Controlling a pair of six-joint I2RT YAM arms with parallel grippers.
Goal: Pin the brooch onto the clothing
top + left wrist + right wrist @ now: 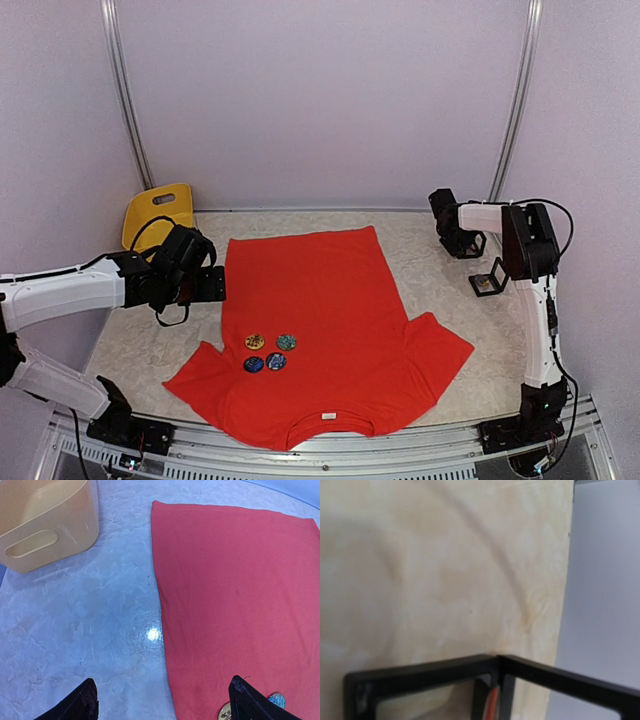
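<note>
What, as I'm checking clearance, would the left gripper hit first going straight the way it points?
Likely the table, right at the T-shirt side edge; the left gripper stands open astride it. Depth is unclear.

Bright, even, soft light.
A round glare spot marks the desk at the left wrist view's centre; the right wrist view is blurred throughout.

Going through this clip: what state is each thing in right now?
T-shirt: spread flat on the table, collar at the near edge.
Brooches: four, clustered on the T-shirt.
Bin: upright, off the T-shirt.
Left gripper: open, empty.
Right gripper: shut, away from the T-shirt.
</note>
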